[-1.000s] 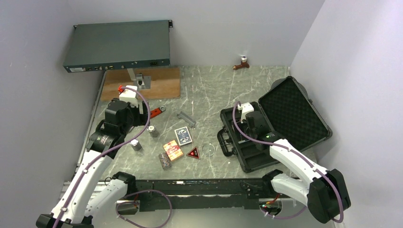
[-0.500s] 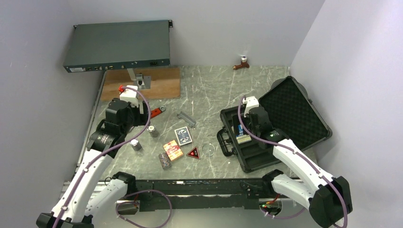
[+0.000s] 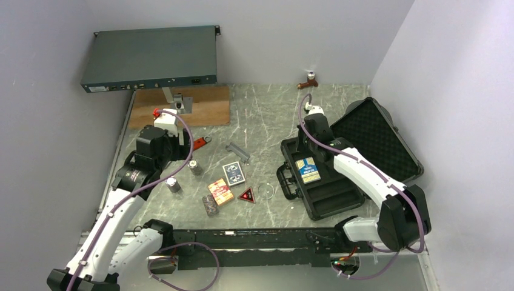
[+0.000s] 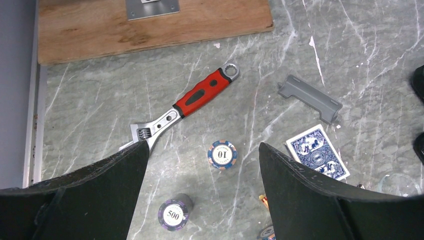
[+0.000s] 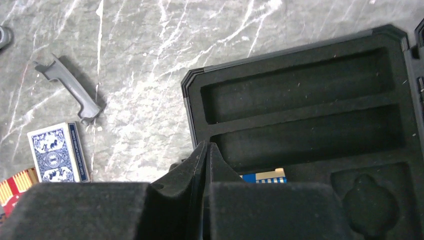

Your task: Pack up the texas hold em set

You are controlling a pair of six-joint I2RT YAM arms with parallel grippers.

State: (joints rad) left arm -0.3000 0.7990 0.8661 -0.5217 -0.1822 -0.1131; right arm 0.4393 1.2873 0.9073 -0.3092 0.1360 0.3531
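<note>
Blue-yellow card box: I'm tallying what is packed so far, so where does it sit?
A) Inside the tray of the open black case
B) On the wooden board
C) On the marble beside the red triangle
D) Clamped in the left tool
A: in the top view the blue-yellow card box lies flat in the tray of the open black case.

- Right wrist view: blue-yellow card box (image 5: 263, 176) inside the case (image 5: 300, 95) is mostly hidden behind the right fingers (image 5: 90, 210); only a thin strip shows.
- Red-orange card box (image 5: 14, 189), left of the case, cut by the frame edge.
- Left wrist view: clear disc (image 4: 397, 182) and one chip stack (image 4: 266, 233) cut by frame edges.
</note>
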